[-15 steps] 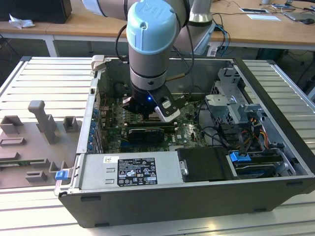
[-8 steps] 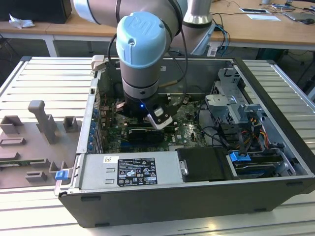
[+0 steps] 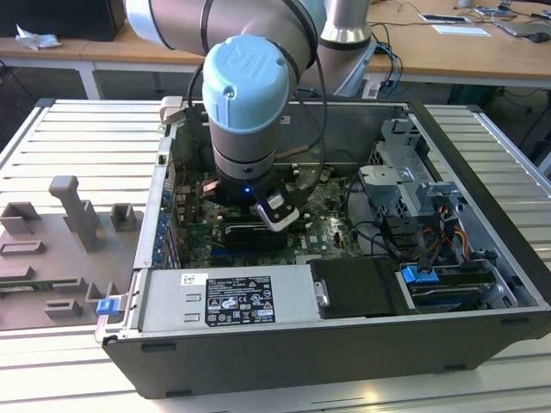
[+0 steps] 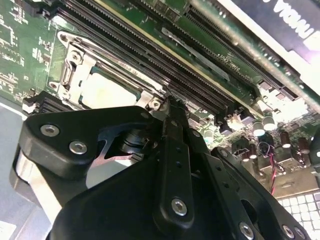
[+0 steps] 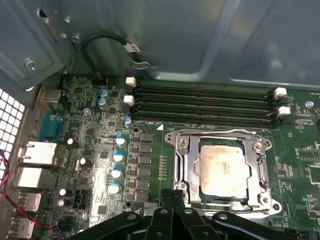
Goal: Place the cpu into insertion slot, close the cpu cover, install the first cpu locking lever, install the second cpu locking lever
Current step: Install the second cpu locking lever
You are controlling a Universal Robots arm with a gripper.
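A ribbed metal worktop [image 3: 77,138] carries an open computer case [image 3: 284,361] lying on its side, with a grey fixture plate [image 3: 52,258] of raised blocks beside it toward the exterior view's left. The robot arm [image 3: 245,95], grey with a pale blue cap, reaches down into the case over the green motherboard [image 5: 85,150]. A silver power supply [image 3: 228,301] lies along the case's near edge, and a drive cage [image 3: 405,185] with a blue clip stands toward the exterior view's right.

In the first wrist view, four long black memory slots [image 5: 205,105] run just beside the insertion slot [image 5: 185,165]. The cpu cover [image 5: 260,167] lies flat, closed over the socket, and the cpu [image 5: 222,170] sits inside it, its pale metal top showing through the cover's square opening. A thin wire lever [image 5: 215,133] runs along the cover's edge nearest the memory slots.

The end effector [image 5: 175,200] hangs just at the socket's edge. Its black fingers [image 4: 172,145] appear brought together with nothing between them, their tips close to the cover's rim near a corner screw [image 4: 155,104].
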